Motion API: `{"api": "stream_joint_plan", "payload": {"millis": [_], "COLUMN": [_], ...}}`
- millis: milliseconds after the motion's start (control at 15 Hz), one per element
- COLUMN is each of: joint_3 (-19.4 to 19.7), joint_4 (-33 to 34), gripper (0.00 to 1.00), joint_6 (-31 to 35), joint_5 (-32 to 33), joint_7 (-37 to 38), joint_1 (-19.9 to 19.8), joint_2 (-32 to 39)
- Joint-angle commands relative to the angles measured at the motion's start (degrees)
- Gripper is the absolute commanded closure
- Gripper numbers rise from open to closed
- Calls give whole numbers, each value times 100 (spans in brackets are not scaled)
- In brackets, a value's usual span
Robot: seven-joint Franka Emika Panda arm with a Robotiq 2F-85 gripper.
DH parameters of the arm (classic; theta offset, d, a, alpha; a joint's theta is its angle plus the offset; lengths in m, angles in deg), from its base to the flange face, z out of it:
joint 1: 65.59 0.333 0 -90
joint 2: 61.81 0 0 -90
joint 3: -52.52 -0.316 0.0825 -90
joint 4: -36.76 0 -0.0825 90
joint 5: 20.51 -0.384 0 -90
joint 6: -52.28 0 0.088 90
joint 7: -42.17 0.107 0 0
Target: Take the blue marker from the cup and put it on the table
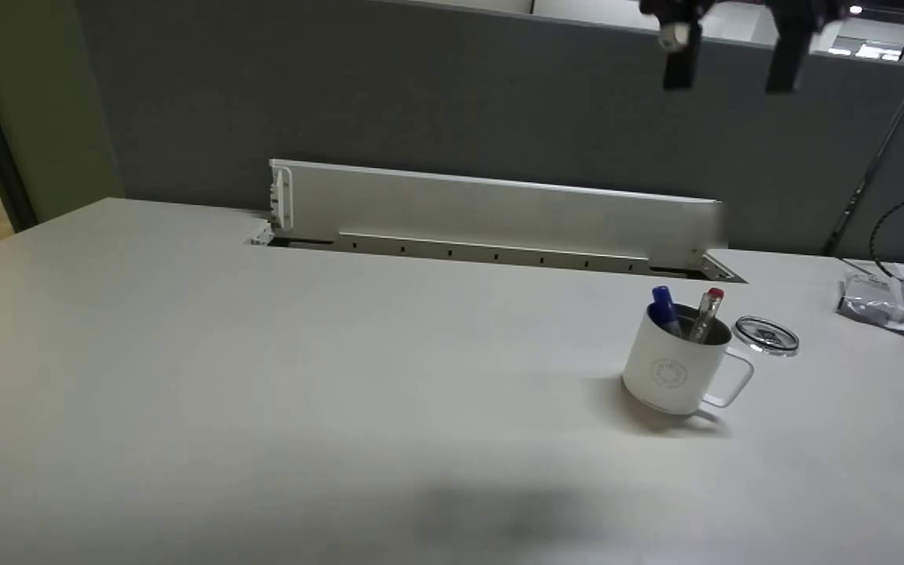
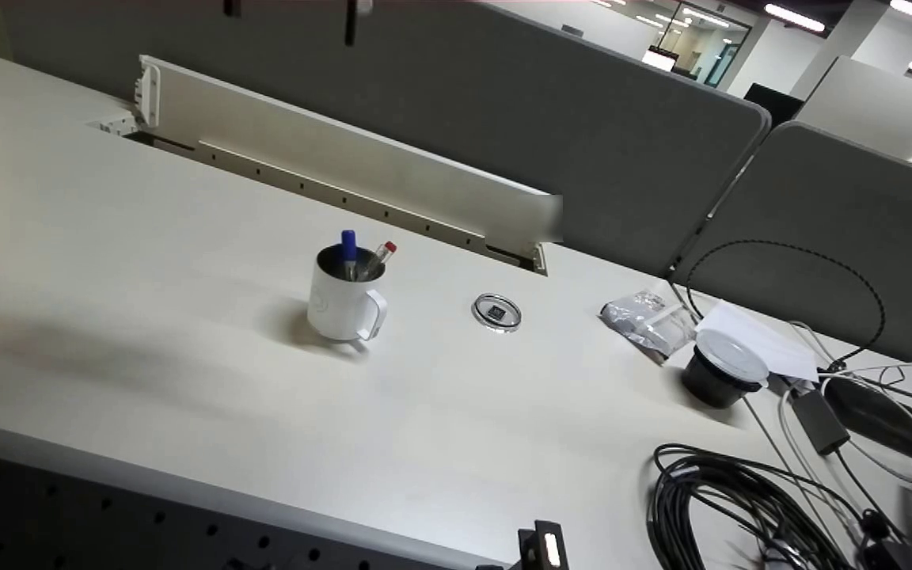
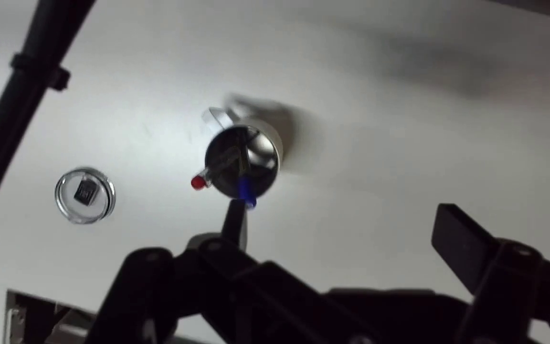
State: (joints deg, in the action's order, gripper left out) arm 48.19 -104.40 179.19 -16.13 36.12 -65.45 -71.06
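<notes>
Note in the cup (image 1: 672, 375) below the pincer (image 1: 730, 83), spread wide and holding nothing, the blue marker (image 1: 664, 306): probably light, stiff, slick, best gripped at its protruding blue end.

Black end effector (image 3: 342, 227), seemingly matt

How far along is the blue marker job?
Done: no step yet; the blue marker sits in the cup beside a red-tipped item. In hand: nothing; the jaws stand wide apart above the table, nothing between them. Left: grip the marker, lift it out and lay it on the table.
</notes>
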Motion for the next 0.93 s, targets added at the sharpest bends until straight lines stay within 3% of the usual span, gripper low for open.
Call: {"api": "stream_joint_plan", "payload": {"millis": [0, 133, 533, 867], "joint_3": [241, 354, 280, 780], "joint_4": [-14, 0, 14, 692], "gripper": [0, 0, 0, 0], "joint_6": [-39, 74, 39, 1038], "joint_5": [53, 60, 46, 692], "joint_7": [-238, -363, -344, -1424], "joint_1": [5, -72, 39, -400], "joint_2": [265, 576, 357, 1642]}}
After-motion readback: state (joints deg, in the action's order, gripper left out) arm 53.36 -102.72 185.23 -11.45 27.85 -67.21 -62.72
